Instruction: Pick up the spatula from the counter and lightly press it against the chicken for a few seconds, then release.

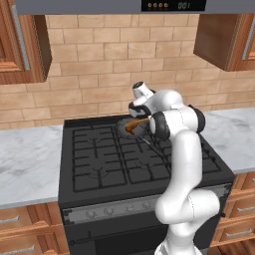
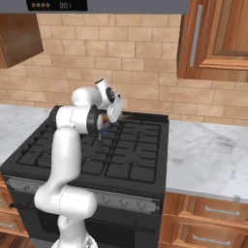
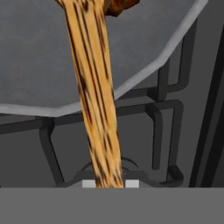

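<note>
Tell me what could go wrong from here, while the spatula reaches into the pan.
1. The gripper is shut on the near end of the long spatula; a press at the far tip may twist it in the grip.
2. The tip is at the chicken in the pan; too hard a push could slide the chicken or shift the pan on the grate.

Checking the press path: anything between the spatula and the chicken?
Nothing visible. In the hand view the spatula runs across the pan straight to the chicken at the frame's top. The frame edge cuts off the tip, so I cannot tell whether it touches.
</note>
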Controlling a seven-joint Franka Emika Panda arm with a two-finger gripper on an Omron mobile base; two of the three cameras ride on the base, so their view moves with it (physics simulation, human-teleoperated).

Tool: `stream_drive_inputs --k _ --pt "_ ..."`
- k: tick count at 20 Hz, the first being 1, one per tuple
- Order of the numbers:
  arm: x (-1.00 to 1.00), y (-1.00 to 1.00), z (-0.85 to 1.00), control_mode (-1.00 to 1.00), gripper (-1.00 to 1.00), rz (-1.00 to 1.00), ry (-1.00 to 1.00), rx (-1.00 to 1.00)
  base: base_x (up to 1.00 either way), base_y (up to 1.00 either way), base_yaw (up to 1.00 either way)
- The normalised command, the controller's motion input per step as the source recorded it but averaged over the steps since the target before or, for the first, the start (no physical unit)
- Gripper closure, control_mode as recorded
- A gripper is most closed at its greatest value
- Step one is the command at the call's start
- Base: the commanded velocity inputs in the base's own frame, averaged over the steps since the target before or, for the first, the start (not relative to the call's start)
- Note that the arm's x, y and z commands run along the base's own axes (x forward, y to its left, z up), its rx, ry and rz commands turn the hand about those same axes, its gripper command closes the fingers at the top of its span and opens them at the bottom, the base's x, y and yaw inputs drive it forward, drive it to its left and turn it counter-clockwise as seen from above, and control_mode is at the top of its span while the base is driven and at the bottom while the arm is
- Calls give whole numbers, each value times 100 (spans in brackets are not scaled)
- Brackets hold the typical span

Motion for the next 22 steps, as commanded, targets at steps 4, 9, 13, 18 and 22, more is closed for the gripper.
stream_drive_inputs --k 4,9,13,18,22 --pt "7 0 -12 -100 100 0 2 -2 0 0 0" --pt "0 0 -6 -100 100 0 0 -2 0 0 0" --pt "-2 0 -4 -100 100 0 0 -1 0 0 0" --pt "-5 0 -2 -100 100 0 0 -1 0 0 0" --pt "-9 0 -2 -100 100 0 0 -1 0 0 0"
